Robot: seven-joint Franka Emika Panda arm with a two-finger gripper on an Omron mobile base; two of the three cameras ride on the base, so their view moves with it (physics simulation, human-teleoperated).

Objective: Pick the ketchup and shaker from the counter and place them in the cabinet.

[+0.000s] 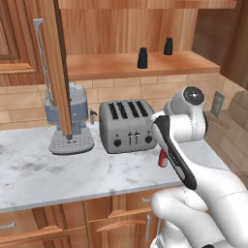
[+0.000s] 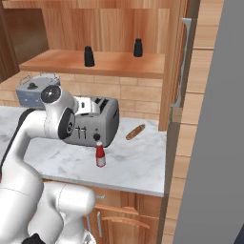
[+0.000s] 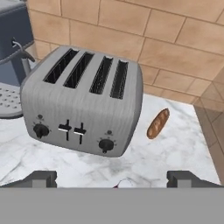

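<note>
red ketchup [image 2: 100,155] upright before the toaster [image 3: 83,105], wide-open empty claw [image 3: 112,178] just above

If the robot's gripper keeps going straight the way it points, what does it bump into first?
Probably the toaster's front, though the ketchup's cap peeks up between the open gripper's fingertips, with the toaster beyond. Depth is unclear.

White marble bench [image 2: 138,164] carries grey four-slot toaster [image 2: 93,122], small red ketchup bottle [image 2: 100,155], tan-brown oval roll [image 2: 135,132], blue-grey coffee machine [image 1: 70,118]; wooden plank shelf [image 2: 114,64] holds two black shakers [image 2: 88,56].
</note>
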